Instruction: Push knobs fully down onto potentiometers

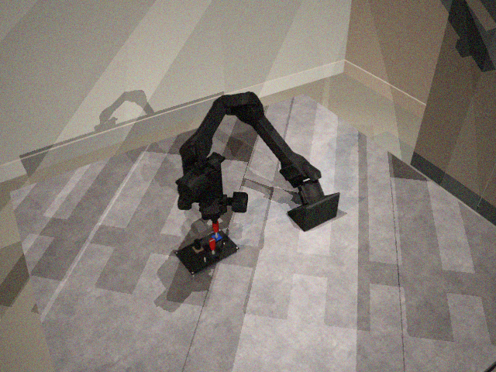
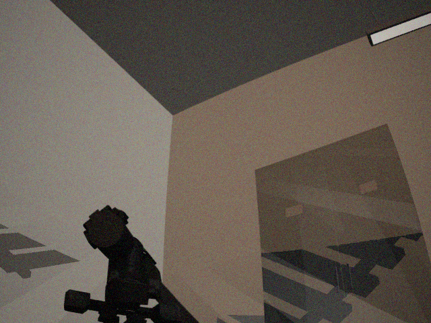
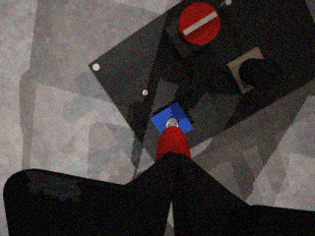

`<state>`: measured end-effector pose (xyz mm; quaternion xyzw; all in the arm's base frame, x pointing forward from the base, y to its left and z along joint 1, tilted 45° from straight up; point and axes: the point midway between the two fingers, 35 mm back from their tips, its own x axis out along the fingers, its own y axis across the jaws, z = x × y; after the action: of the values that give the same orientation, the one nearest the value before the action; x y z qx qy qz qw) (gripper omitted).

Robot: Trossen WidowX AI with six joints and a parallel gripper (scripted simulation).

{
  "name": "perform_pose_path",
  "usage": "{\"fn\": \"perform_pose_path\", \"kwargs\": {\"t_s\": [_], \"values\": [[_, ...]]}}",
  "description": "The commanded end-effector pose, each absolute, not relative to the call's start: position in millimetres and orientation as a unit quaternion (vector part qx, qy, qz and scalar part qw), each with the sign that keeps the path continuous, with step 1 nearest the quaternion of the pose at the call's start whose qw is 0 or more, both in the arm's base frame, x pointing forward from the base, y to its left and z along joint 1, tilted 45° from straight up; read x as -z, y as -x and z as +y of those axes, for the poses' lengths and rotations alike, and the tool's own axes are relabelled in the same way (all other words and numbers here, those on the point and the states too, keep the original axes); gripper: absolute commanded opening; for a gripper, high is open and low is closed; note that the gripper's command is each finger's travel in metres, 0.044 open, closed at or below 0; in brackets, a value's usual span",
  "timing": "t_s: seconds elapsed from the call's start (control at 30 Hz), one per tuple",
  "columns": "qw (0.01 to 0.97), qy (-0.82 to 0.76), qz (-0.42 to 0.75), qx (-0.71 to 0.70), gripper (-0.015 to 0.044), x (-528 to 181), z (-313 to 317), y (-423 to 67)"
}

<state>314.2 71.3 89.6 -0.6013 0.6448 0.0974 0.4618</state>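
The circuit board (image 1: 192, 262) (image 3: 120, 74) stands on the floor (image 1: 304, 304) (image 3: 59, 118). Near one edge is its blue potentiometer (image 1: 216, 237) (image 3: 159, 119), with the nearer red knob (image 1: 215, 227) (image 3: 173, 143) above it and some bare shaft (image 3: 171, 123) showing between. The fingers (image 1: 215, 219) are clenched together with nothing between them, their tips just over that knob; whether they touch it I cannot tell. The farther red knob (image 1: 211, 245) (image 3: 199, 24) stands across the board from the blue potentiometer and also looks raised.

The step in hand seems to be pressing the nearer knob down, and neither looks seated. The next move calls for a straight, measured push along the shaft until the knob meets the blue potentiometer; a sideways shove could break the part loose. The farther knob would follow, then opening and backing away.
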Motion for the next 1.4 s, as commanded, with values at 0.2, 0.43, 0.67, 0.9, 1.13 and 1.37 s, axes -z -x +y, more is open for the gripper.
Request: {"fn": "perform_pose_path", "kwargs": {"t_s": [0.2,0.43,0.67,0.9,1.13,1.37], "values": [[0.46,0.602,0.645,-0.096,0.0,-85.1,66.1,-314.8],[0.46,0.602,0.645,-0.096,0.0,-81.8,62.8,-315.5],[0.46,0.602,0.645,-0.096,0.0,-79.8,60.8,-315.9],[0.46,0.602,0.645,-0.096,0.0,-77.3,58.4,-316.4],[0.46,0.602,0.645,-0.096,0.0,-74.4,55.5,-317.0],[0.46,0.602,0.645,-0.096,0.0,-72.9,54.0,-317.4]]}}
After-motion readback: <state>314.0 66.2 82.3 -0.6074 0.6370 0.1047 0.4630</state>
